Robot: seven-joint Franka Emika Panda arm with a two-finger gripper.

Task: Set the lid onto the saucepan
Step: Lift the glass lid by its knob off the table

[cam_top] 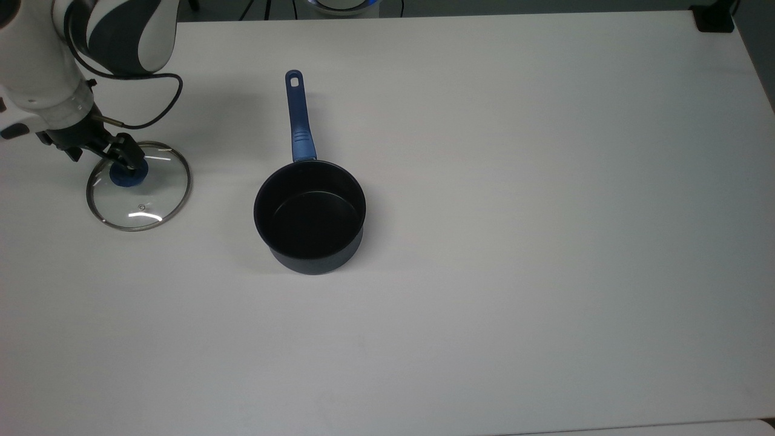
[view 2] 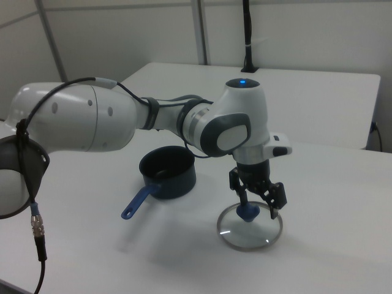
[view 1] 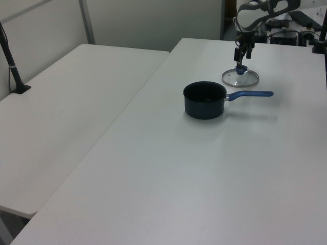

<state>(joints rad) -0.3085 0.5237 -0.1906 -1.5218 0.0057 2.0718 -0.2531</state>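
My claw [view 2: 257,205] sits spread open just above the lid's [cam_top: 138,186] blue knob, at the top view's left. The saucepan [cam_top: 309,215] stands apart on the tabletop [cam_top: 545,242].

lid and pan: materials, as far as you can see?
The lid: clear disc, likely glass, since the table shows through and it carries bright glints; thin shiny rim looks metal; matte blue knob, probably plastic. The saucepan: dark matte body and black inside, probably coated metal, though the look leaves that open; glossy blue handle, plastic or painted. The claw is at the knob.
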